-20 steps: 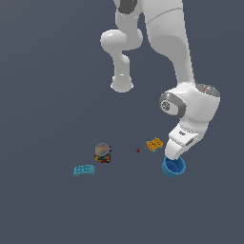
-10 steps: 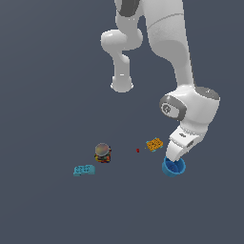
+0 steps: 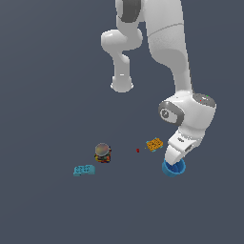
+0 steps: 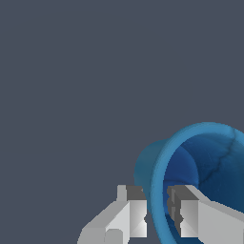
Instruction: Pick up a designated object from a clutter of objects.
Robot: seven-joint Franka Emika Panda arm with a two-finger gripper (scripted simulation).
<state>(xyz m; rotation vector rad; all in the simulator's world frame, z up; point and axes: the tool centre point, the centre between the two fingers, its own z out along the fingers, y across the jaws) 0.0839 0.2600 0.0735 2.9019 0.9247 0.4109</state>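
The gripper (image 4: 156,217) sits over the rim of the blue cup (image 3: 174,168), one finger (image 4: 132,214) outside and one inside. The jaws are narrow around the wall, maybe touching it. The cup sits on the floor near the orange block (image 3: 154,144).

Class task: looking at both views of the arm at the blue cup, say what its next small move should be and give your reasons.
Probably close the tool on the blue cup. In the wrist view its fingers straddle the cup's rim wall, one outside and one inside, with small gaps visible on each side. Lifting should follow only after the grip is made.
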